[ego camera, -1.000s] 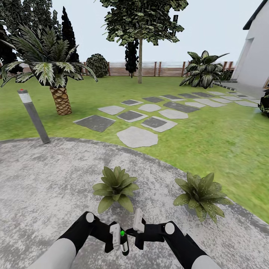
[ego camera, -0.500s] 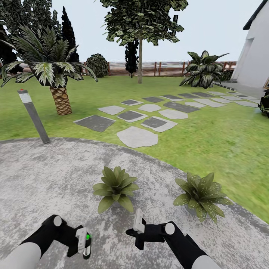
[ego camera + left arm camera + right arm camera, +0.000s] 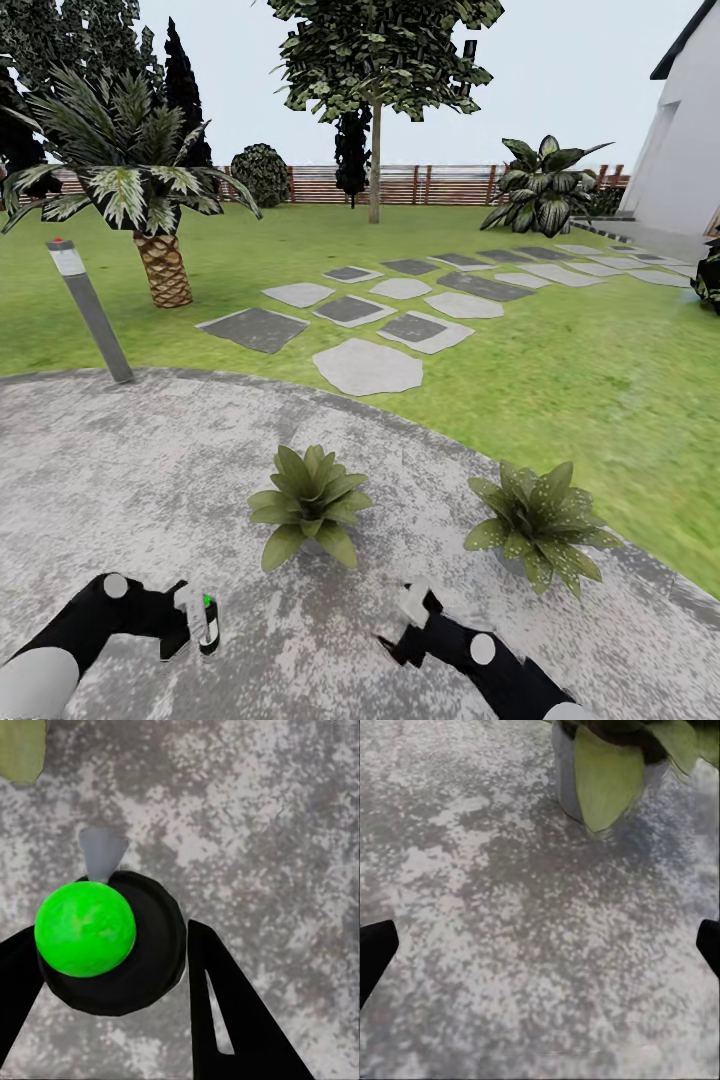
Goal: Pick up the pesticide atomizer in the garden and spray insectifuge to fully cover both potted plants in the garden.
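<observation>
Outdoors, the garden's green lawn point(image 3: 560, 370) spreads to a brown slatted fence point(image 3: 440, 184), with a leafy tree point(image 3: 385, 60) at the back and a thick-trunked palm point(image 3: 135, 170) at the lawn's left side. A white house wall point(image 3: 685, 150) closes the right edge. Grey stepping stones point(image 3: 400, 320) run across the grass from the paved patio point(image 3: 130, 480) toward the house, and a slanted grey bollard lamp point(image 3: 88, 310) stands at the patio's far left rim.

On the patio, two potted plants sit apart: the left potted plant point(image 3: 308, 503) near the middle of the paving, the right potted plant point(image 3: 540, 520) close to the patio's right rim, beside the grass. In the right wrist view a grey pot point(image 3: 574, 784) with a broad pale leaf hanging over it stands on the speckled paving.

Nearer the robot, the left gripper point(image 3: 200, 625) hangs low over the patio's near left part, its black fingers point(image 3: 225, 1012) clamped on either side of the pesticide atomizer point(image 3: 205, 622). The left wrist view looks down on the bottle's black head point(image 3: 124, 945), with a bright green ball over it and the small grey nozzle point(image 3: 101, 855) jutting out above the paving. The right gripper point(image 3: 412, 625) hovers over the patio's near middle, short of the right potted plant, with its jaws spread wide and nothing between them.
</observation>
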